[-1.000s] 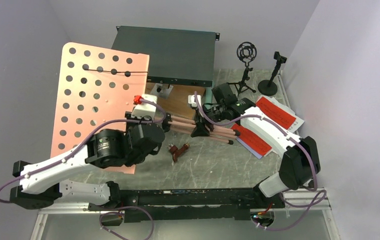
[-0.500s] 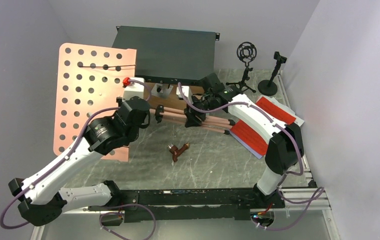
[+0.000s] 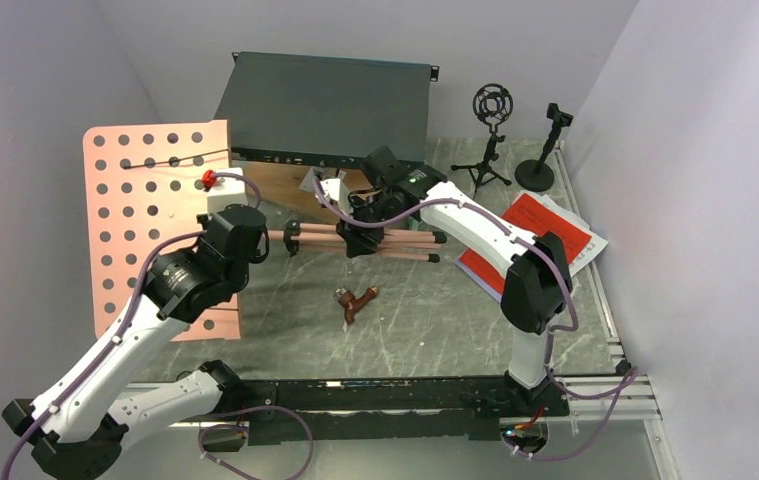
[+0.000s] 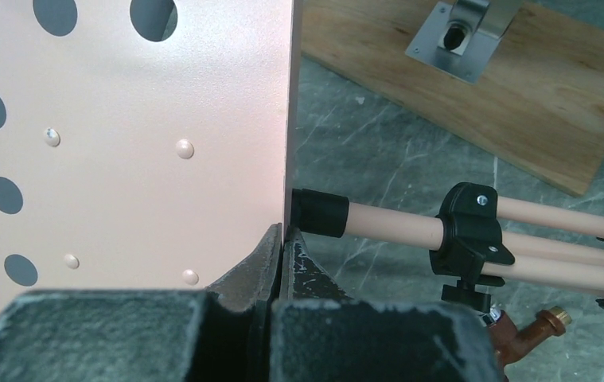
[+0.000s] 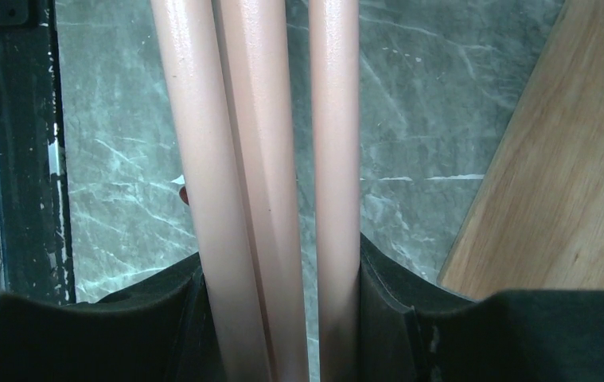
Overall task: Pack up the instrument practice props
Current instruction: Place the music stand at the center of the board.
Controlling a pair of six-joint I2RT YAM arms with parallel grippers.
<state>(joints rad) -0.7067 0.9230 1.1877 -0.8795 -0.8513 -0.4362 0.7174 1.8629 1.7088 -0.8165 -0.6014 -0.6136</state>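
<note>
The pink perforated music desk (image 3: 145, 210) stands on edge at the left, joined to its folded pink tripod legs (image 3: 400, 240), which lie level across the middle. My left gripper (image 3: 238, 215) is shut on the desk's right edge; in the left wrist view the jaws of the left gripper (image 4: 282, 239) pinch the thin desk (image 4: 123, 143) beside the legs (image 4: 394, 227). My right gripper (image 3: 357, 236) is shut on the bundled legs; in the right wrist view the right gripper (image 5: 280, 278) clamps the three legs (image 5: 266, 159). Red and white sheet-music pages (image 3: 545, 225) lie at the right. Two black mic mounts (image 3: 492, 110) (image 3: 545, 150) stand at the back right.
A big dark grey metal box (image 3: 330, 105) rests at the back on a wooden board (image 3: 275, 185) with a metal bracket (image 4: 465, 32). A small brown pipe fitting (image 3: 355, 300) lies on the marble table (image 3: 425, 320) in front of the legs. Walls close both sides.
Both arms have carried the stand leftward and away from the near edge. The desk now stands further left, and the right arm has stretched left, still partly covering the sheet-music pages.
</note>
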